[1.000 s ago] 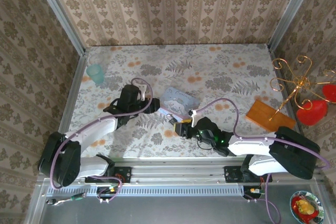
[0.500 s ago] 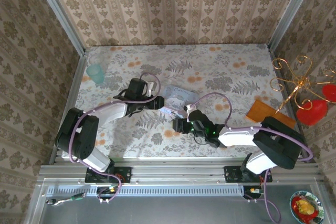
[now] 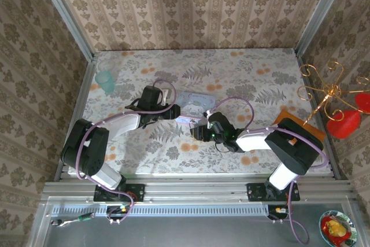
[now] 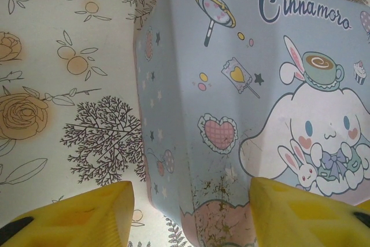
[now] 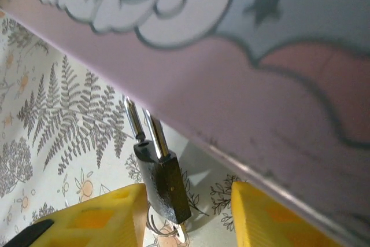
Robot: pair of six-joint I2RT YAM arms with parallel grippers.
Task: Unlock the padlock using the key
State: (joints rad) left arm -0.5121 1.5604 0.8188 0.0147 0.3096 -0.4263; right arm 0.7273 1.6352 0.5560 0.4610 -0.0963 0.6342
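Tin point(image 3: 195, 103) sits mid-table and blocks the centre, with both arms closing in on its near side. Padlock point(image 5: 163, 184) sits tight under the tin's lower edge, so there's no room behind it. Right gripper point(image 5: 188, 203) straddles it with jaws apart: one finger just beside the body, clear gap to the other. Left gripper point(image 4: 191, 198) is spread across the tin's corner. Far half of table point(image 3: 254, 67) is free. Cup point(image 3: 105, 81) far-left, orange board point(image 3: 289, 121) at right edge.

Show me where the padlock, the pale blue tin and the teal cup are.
padlock point(image 5: 165, 185), right wrist view, on its dark body.
pale blue tin point(image 4: 254, 102), left wrist view, on its printed lid.
teal cup point(image 3: 106, 81), top external view, on its side wall.
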